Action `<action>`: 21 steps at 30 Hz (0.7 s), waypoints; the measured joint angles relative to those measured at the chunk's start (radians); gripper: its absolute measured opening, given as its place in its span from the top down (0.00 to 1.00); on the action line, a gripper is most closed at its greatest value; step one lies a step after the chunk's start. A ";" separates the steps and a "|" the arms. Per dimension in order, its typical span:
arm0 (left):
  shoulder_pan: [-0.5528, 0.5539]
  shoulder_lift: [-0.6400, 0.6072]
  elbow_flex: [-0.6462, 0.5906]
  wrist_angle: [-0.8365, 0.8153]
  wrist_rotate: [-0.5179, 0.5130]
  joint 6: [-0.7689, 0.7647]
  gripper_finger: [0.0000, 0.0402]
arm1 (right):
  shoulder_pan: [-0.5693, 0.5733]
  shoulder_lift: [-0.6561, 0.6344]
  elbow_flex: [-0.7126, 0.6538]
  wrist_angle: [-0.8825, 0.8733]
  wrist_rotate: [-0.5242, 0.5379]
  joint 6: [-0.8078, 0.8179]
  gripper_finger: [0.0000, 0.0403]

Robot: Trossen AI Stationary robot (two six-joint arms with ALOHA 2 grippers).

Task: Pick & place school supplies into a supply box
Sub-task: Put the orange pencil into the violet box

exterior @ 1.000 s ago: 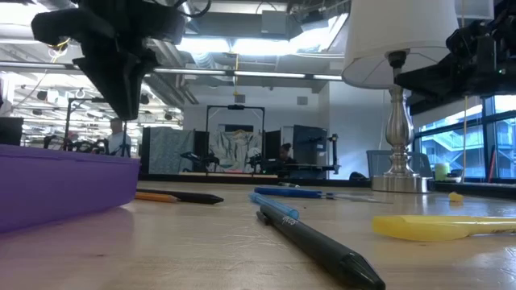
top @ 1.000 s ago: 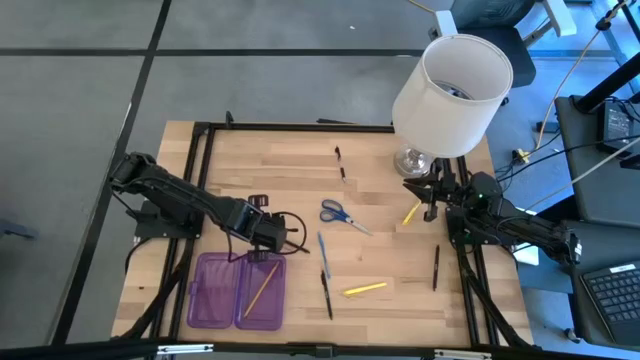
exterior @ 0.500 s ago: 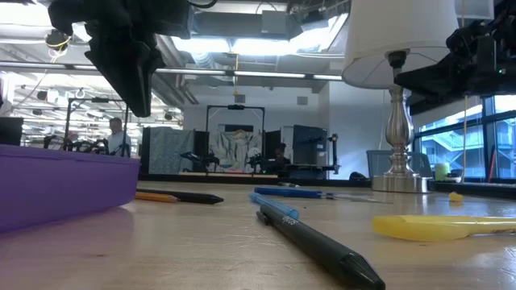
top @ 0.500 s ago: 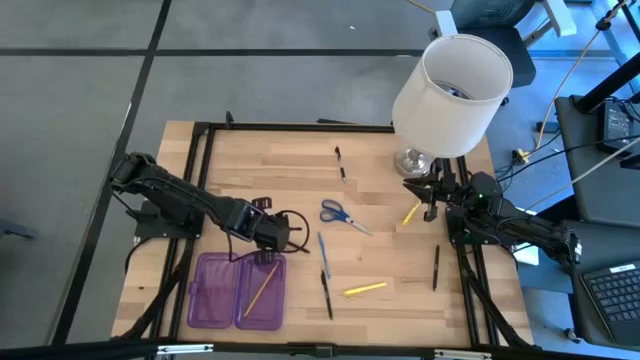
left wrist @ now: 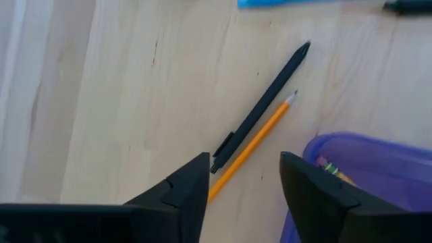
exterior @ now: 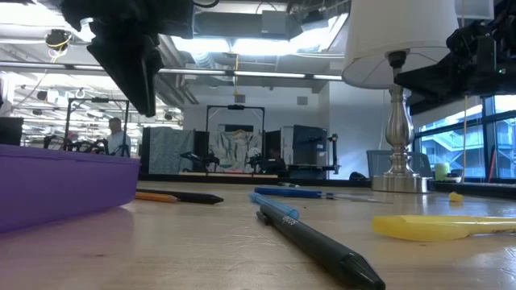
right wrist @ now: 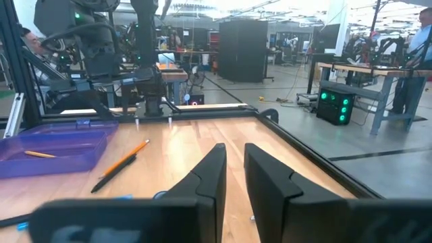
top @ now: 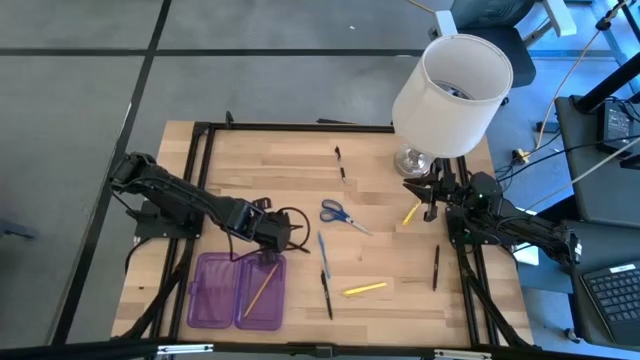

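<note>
1. Near the surface's (top: 290, 180) front-left corner lies the purple supply box (top: 214, 292), open, one pencil inside.
2. Just behind it my left tool (left wrist: 241, 177) hovers, spread; my right tool (right wrist: 234, 174) waits nearly closed, empty, by the lamp (top: 452, 82).
3. I should straddle only the black pen (left wrist: 262, 113), not the touching orange pencil (left wrist: 251, 147).

The left gripper (top: 268, 243) is hanging with fingers apart; the right gripper (top: 430, 212) is waiting, seemingly nearly closed.
</note>
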State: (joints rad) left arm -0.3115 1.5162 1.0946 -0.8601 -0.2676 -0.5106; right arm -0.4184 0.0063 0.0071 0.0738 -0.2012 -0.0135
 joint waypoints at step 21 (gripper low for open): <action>0.016 -0.002 -0.183 -0.211 0.093 0.011 0.67 | 0.000 0.000 0.000 -0.005 0.000 -0.022 0.85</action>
State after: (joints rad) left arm -0.2958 1.5143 0.9120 -1.0715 -0.1749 -0.5000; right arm -0.4183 0.0063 0.0071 0.0685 -0.2012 -0.0353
